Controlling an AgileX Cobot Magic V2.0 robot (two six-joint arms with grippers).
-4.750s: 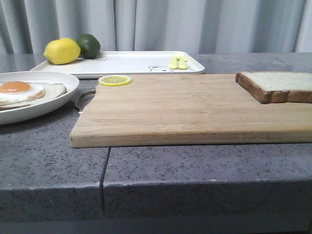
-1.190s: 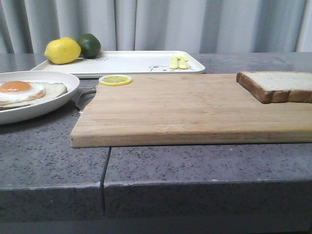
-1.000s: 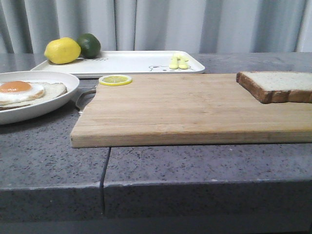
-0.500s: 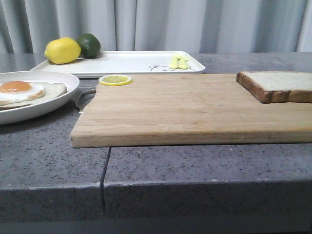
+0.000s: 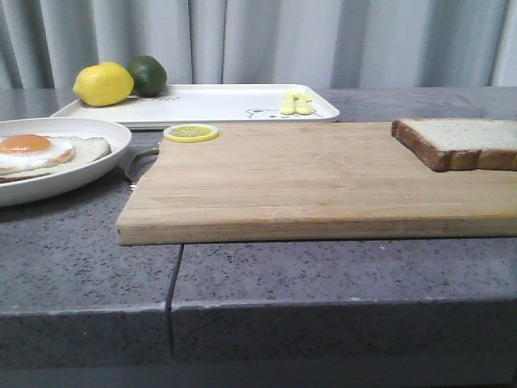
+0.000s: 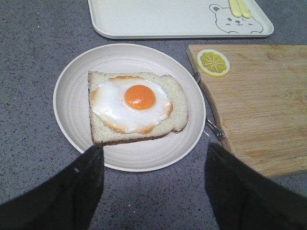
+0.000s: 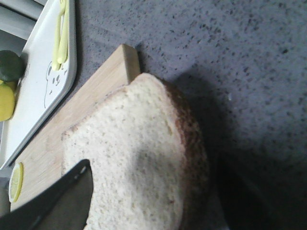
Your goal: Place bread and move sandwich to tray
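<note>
Cutting board (image 5: 315, 178) bare between lemon slice (image 5: 191, 132) and bread (image 5: 460, 142).

Bread (image 7: 144, 158) flat on cutting board (image 7: 96, 91) corner

wooden cutting board (image 5: 323, 178) lying flat on the grey speckled counter (image 5: 81, 267) | lemon slice (image 5: 191, 132) on the board's far left corner | whole lemon (image 5: 102, 84) touching the lime (image 5: 147, 74), both at far left | grey curtain (image 5: 266, 40) behind | metal ring (image 6: 214, 129) at the board's edge
</note>
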